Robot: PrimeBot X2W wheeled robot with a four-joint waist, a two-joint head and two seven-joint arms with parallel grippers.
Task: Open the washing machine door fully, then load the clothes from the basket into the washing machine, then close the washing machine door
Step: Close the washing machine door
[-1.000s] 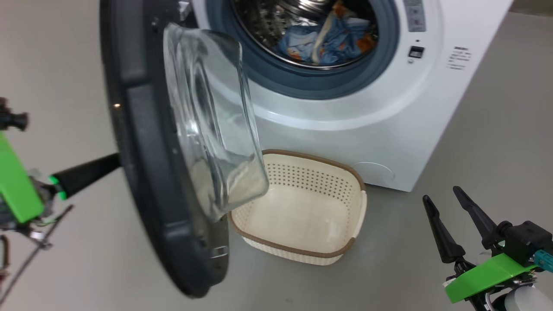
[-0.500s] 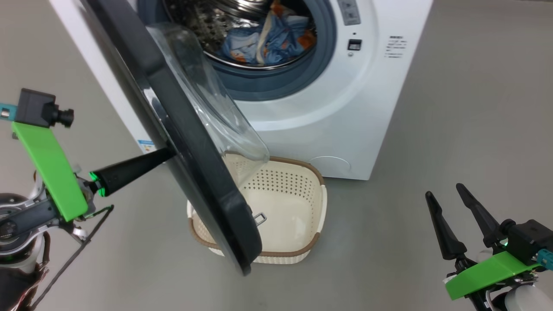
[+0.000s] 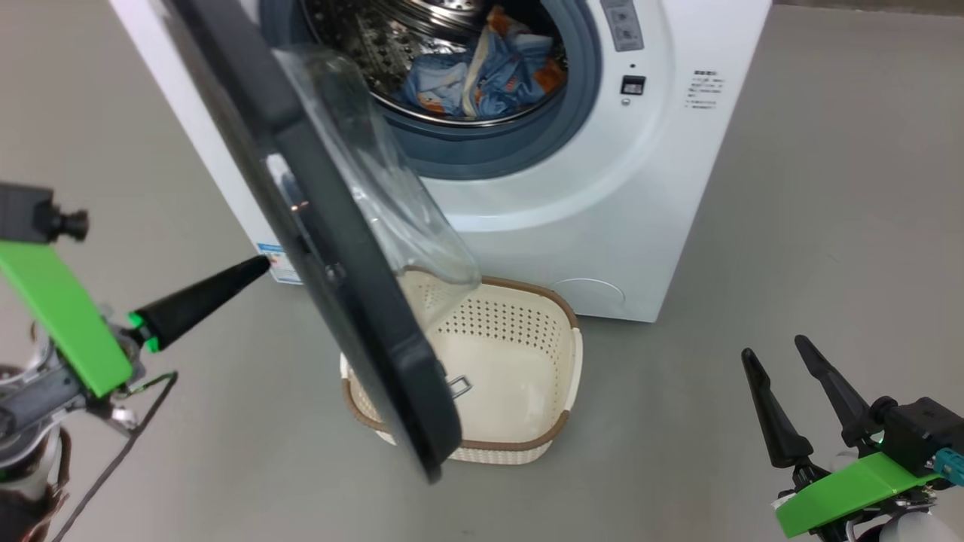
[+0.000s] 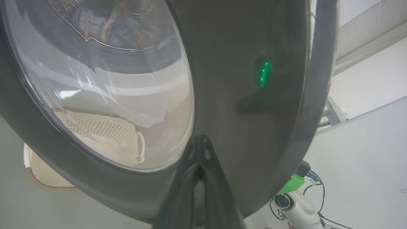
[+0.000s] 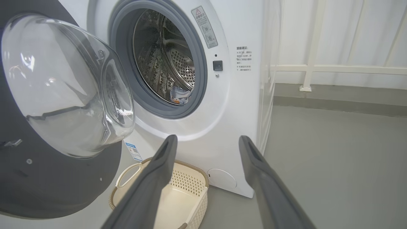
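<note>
Grey floor (image 3: pixel 828 226) throughout. Far left, the left gripper (image 3: pixel 257 265): jaws pressed together, empty, tip just beside the outer face of the washing machine door (image 3: pixel 339 316); contact unclear. Door stands half swung. Under it, the basket (image 3: pixel 512 376), emptied. The clothes (image 3: pixel 482 75) lie inside the washing machine (image 3: pixel 602 226). Far right, the right gripper (image 3: pixel 773 346): jaws spread wide, empty. Loading looks done; shutting the door remains.
</note>
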